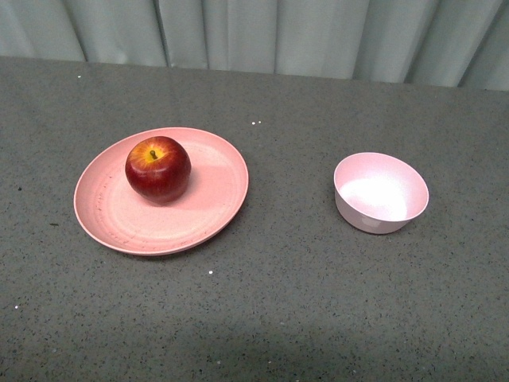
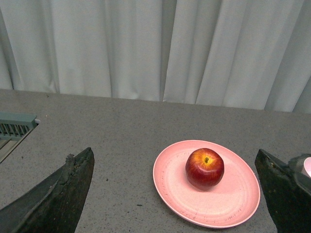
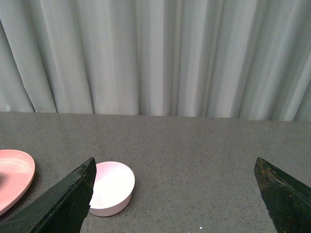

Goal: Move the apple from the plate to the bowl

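Observation:
A shiny dark-red apple [image 1: 158,169] with a yellow patch round its stem sits upright on the wide salmon-pink plate [image 1: 215,199], left of centre on the table. The small pale pink bowl [image 1: 380,192] stands empty to the right, apart from the plate. Neither arm shows in the front view. In the left wrist view the apple [image 2: 204,168] and plate [image 2: 170,182] lie ahead of my open left gripper [image 2: 177,194], well short of its dark fingers [image 2: 68,194]. My right gripper [image 3: 175,194] is open over bare table, with the bowl [image 3: 114,187] beside one finger.
The grey speckled table [image 1: 318,302] runs back to a pale curtain [image 1: 278,32]. A grey-green slotted fixture [image 2: 14,127] sits at the table's edge in the left wrist view. The plate's rim [image 3: 14,177] shows beside the bowl in the right wrist view.

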